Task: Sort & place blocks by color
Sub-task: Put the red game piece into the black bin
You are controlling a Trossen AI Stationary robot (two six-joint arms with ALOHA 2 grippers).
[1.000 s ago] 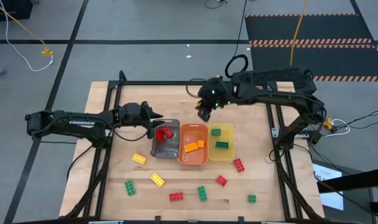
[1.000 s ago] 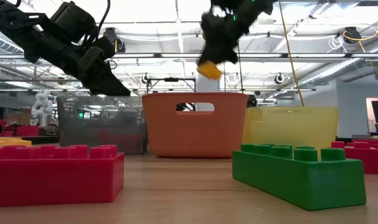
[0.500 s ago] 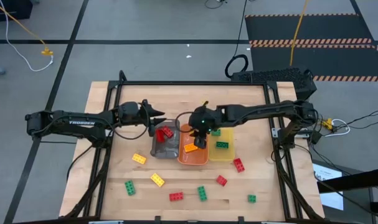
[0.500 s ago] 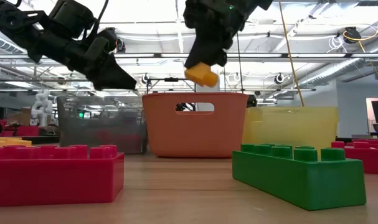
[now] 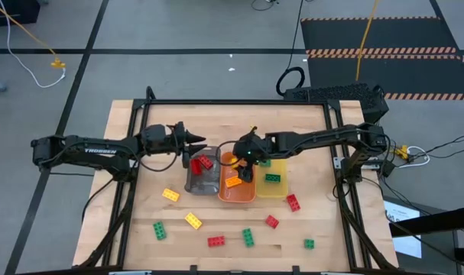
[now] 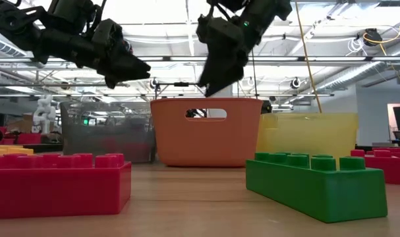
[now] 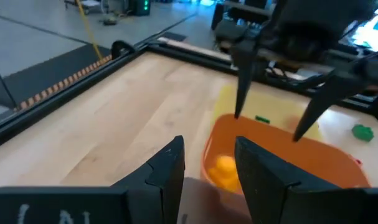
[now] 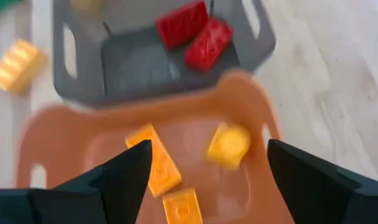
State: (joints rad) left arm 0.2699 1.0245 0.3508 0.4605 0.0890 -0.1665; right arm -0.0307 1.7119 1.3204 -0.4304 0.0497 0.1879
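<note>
The right claw (image 5: 245,169) hangs wide open over the orange tray (image 5: 237,194), a yellow block (image 8: 228,145) probably just landing inside. The left claw (image 5: 203,140), narrow, holds nothing. Next: fetch another block off the desk (image 5: 216,114).

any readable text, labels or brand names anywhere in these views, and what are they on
"TROSSEN": white letters along the left arm, read in the high view.
White marks at the bottom edge of the left wrist view, on the left end effector's body: cut off, not readable.
Blocks and trays: no lettering visible.
Screens and equipment in the room behind the table, low view: too small to read.
</note>
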